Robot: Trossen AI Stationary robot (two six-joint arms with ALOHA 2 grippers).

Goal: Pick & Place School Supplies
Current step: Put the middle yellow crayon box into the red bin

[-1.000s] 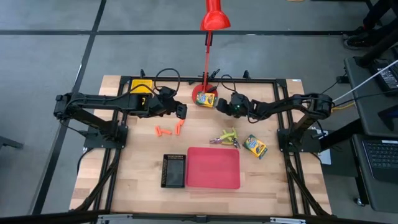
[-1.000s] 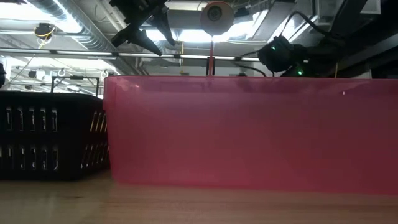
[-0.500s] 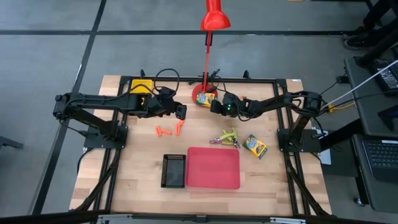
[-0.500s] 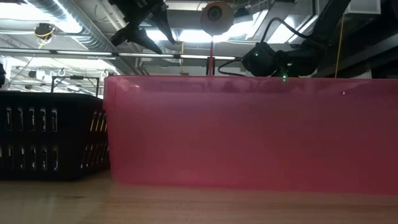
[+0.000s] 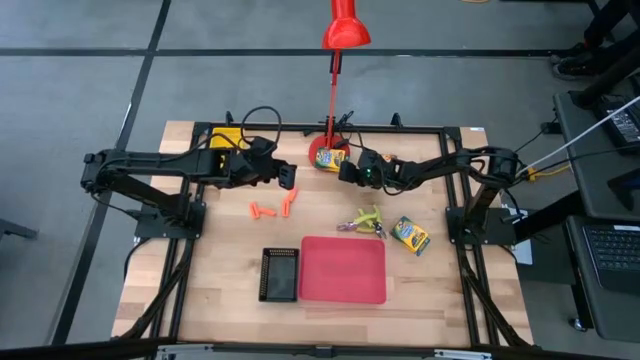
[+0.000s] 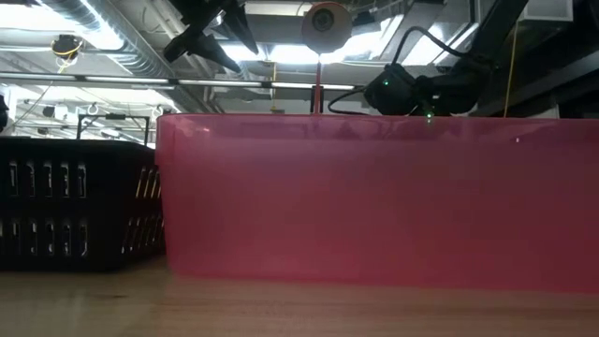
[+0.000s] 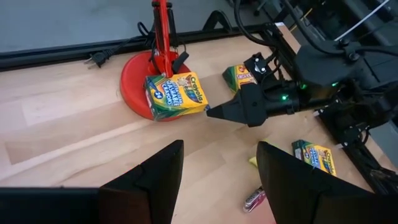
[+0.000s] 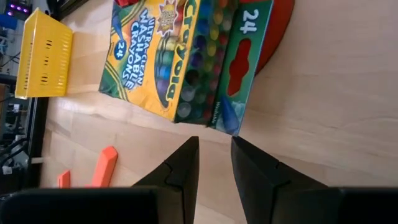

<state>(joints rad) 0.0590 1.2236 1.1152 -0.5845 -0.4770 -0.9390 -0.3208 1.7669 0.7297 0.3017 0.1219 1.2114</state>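
Note:
One crayon box (image 5: 331, 158) (image 7: 176, 94) sits on the rim of the red lamp base (image 7: 134, 81), close to the pole. My right gripper (image 5: 343, 171) (image 8: 214, 142) points at that box's near corner, its fingers a narrow gap apart with nothing between them. My left gripper (image 5: 290, 180) (image 7: 217, 149) hangs open above the table, left of the box. A second crayon box (image 5: 410, 236) and the scissors-like tool (image 5: 365, 220) lie on the wood to the right. A third crayon box (image 7: 239, 76) lies behind my right arm. Orange sticks (image 5: 270, 208) lie below my left gripper. My right gripper comes slanting down from the table's right at the lower corner (image 8: 231, 127) of the crayon box on the lamp base. Its fingertips (image 8: 237, 142) stand right at that corner. I cannot tell whether they touch it.
The red lamp's pole and head (image 5: 345, 30) rise at the far middle. A yellow tray (image 5: 228, 138) is at the far left. A black tray (image 5: 279, 274) and a red tray (image 5: 343, 269) stand near the front edge. Bare wood lies at the near left and right.
My right gripper has gone toward the table's left and slightly down, up to the crayon box on the lamp base, then kept still. The box has stayed in place.

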